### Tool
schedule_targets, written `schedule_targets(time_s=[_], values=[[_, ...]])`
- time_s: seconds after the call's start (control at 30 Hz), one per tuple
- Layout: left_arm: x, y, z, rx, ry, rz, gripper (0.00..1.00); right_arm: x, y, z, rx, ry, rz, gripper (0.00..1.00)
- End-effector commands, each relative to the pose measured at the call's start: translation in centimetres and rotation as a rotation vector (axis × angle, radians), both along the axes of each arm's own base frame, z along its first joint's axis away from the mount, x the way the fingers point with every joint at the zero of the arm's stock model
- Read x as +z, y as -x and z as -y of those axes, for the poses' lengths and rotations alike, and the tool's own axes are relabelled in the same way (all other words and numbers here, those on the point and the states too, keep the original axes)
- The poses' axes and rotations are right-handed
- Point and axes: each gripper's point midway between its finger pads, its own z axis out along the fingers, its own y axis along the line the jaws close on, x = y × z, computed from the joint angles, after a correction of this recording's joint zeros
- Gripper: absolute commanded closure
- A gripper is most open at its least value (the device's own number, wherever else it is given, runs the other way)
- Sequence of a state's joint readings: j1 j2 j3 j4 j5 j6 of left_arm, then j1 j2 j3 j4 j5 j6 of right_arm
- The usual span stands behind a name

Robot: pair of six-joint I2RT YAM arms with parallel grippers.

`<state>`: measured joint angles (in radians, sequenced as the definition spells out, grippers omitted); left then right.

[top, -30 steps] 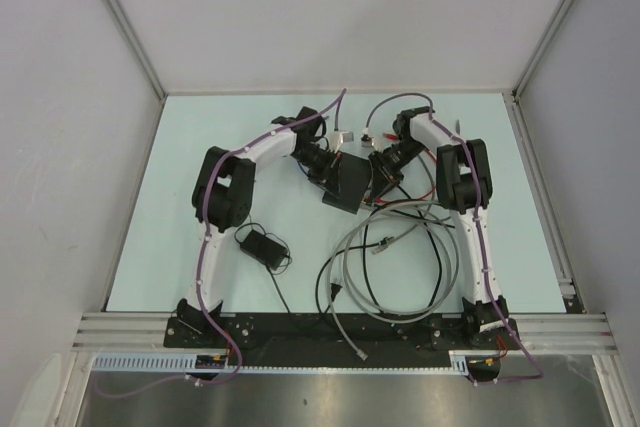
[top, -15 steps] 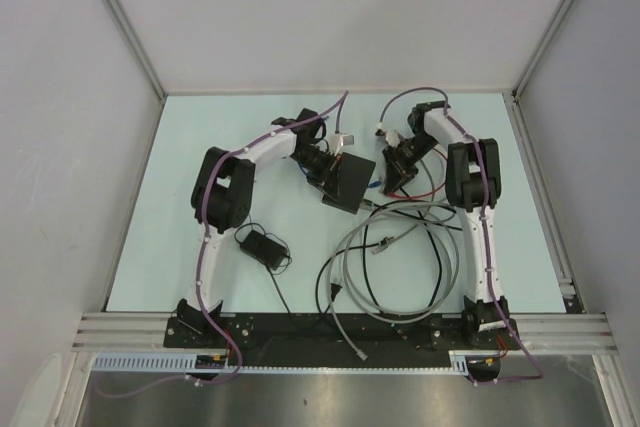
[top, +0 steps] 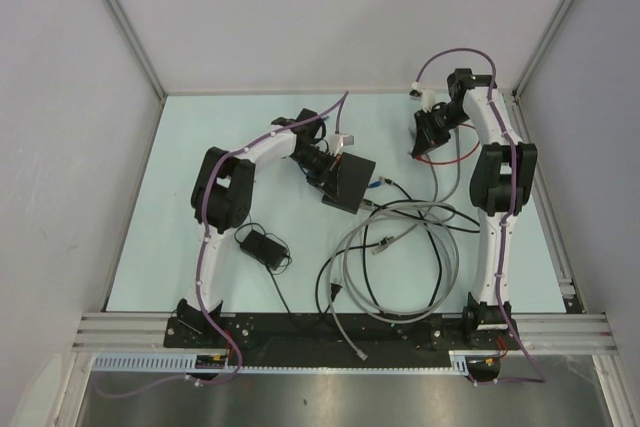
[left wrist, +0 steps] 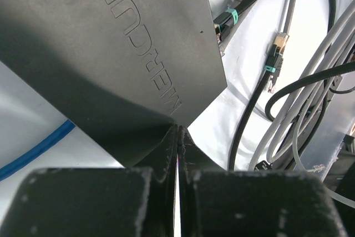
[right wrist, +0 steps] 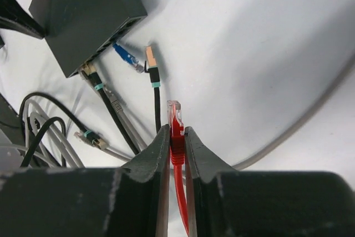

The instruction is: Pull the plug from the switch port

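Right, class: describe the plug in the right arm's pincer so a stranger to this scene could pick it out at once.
Find the black switch, then the right pincer away from it. The plug sticks up from its grip, free of any port. It alone is red with a clear tip; its neighbours are a blue plug and a teal-banded plug on black cable.

You can count one switch [top: 347, 180], one adapter [top: 257, 243], one red plug [right wrist: 176, 116], one blue plug [right wrist: 123, 55] and three teal-banded plugs [right wrist: 157, 84].
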<state>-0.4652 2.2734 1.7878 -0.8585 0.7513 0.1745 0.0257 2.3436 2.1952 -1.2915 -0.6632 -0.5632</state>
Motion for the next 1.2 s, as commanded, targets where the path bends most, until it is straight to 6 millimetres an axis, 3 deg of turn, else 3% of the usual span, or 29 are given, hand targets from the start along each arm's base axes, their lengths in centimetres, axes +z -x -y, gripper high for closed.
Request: schedule_targets(time_s=[0.0,0.03,0.13,0.27,0.33,0.47,0.53,0.63,0.7,0.8,1.0,1.17], values=[[-1.4,-1.1,-1.3,-0.003,-0.082,0.071,1.00,1.9,-1.2,-0.1,-0.027,0.038,0.070,0.83],[-1.3,-1.2,-1.3,0.003,-0.077,0.067,1.00,1.0,-0.7,0.1,-0.039,0.054,0.038,0.73],[-1.1,-1.6,-1.2,0.021,-0.042,0.063,1.00,-0.2,-1.1,1.2,-0.084,0.177,0.064,0.56],[-0.9,-1.8,-1.5,0.026,-0.035,0.076,1.00,2.3,-2.8,0.4,-0.100,0.168,0.153,0.50],[0.2,-2.1,-1.6,0.030,-0.014,0.087,1.00,3.3,-3.4,-0.6,-0.094,0.124,0.171,0.47],[4.1,-3.6,-1.9,0.026,0.053,0.203,0.99,3.1,-1.7,-3.0,-0.024,0.025,0.108,0.47],[6.2,-5.0,-2.8,0.057,0.057,0.275,0.96,2.4,-0.5,-4.5,0.007,-0.010,0.052,0.50],[7.5,-5.9,-4.2,0.070,0.044,0.309,0.91,0.4,0.7,-6.5,0.048,-0.022,0.002,0.60],[7.6,-6.2,-5.4,0.066,0.000,0.310,0.84,-1.1,1.2,-7.2,0.073,-0.015,-0.024,0.73],[6.7,-5.8,-6.5,0.068,-0.035,0.257,0.82,-2.9,2.4,-9.1,0.136,-0.028,-0.063,0.81],[6.4,-5.1,-5.8,0.034,0.049,0.224,0.99,-5.3,5.6,-12.0,0.264,0.006,-0.132,0.85],[6.5,-3.6,-3.8,0.003,0.193,0.141,1.00,-5.4,6.8,-13.1,0.282,0.001,-0.149,0.84]])
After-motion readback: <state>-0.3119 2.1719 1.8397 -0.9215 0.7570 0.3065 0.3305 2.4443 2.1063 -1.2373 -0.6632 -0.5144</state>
